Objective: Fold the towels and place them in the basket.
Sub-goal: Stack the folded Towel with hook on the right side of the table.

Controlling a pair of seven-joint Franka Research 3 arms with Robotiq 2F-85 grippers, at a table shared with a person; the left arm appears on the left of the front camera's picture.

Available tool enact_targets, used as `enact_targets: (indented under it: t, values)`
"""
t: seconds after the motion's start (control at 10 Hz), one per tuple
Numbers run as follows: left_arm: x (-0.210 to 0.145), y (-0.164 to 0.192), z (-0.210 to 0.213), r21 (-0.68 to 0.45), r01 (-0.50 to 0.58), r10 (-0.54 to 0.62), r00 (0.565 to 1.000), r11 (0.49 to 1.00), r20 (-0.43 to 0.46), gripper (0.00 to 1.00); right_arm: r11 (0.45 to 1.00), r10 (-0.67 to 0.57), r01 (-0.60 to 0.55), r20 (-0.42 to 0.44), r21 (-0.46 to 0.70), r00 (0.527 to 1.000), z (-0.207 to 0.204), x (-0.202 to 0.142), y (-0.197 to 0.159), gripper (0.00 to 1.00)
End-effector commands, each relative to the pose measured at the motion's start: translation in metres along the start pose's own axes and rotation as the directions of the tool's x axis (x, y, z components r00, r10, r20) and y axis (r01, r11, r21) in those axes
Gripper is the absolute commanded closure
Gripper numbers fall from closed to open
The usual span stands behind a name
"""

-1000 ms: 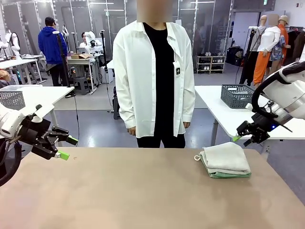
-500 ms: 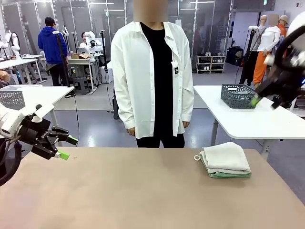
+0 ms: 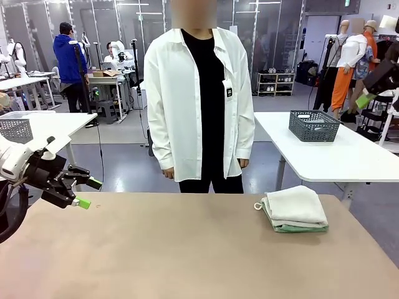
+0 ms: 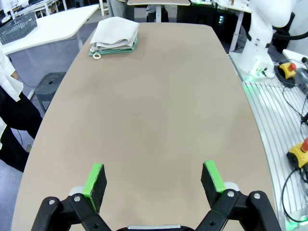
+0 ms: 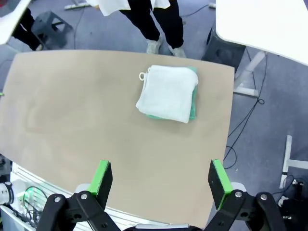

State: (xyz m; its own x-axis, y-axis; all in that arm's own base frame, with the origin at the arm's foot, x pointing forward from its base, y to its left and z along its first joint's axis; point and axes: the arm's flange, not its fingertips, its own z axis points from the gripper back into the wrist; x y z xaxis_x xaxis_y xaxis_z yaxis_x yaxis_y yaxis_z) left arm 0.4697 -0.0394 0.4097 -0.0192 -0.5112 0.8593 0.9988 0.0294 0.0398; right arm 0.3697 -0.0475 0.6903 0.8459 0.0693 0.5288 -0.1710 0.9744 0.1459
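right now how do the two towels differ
The cream-white towel lies on top; the mint green towel lies under it. The cream-white towel shows its whole upper face and a small corner loop; the mint green towel shows only as thin edges. Both are folded, in one stack on the table.

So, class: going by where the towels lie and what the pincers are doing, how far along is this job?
Done: both towels lie folded and stacked on the brown table, cream-white over mint green. In hand: nothing; the left pincer and right pincer are open and empty. Left: putting the stack into the basket, which sits on the white side table.
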Motion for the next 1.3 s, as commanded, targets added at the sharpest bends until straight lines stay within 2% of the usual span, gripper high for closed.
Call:
enact_targets:
  t: [0.0, 0.1, 1.2]
  values:
    - [0.001, -0.001, 0.002, -0.001, 0.007, -0.007, 1.0, 1.0, -0.003, 0.0, 0.999, 0.004, -0.003, 0.026, -0.039, 1.0, -0.006, -0.013, -0.002, 0.0]
    - [0.001, -0.001, 0.002, -0.001, 0.007, -0.007, 1.0, 1.0, -0.003, 0.0, 1.0, 0.0, 0.0, 0.0, 0.0, 1.0, 0.0, 0.0, 0.0, 0.0]
    - [0.001, -0.001, 0.002, -0.001, 0.007, -0.007, 1.0, 1.0, -0.003, 0.0, 1.0, 0.0, 0.0, 0.0, 0.0, 1.0, 0.0, 0.0, 0.0, 0.0]
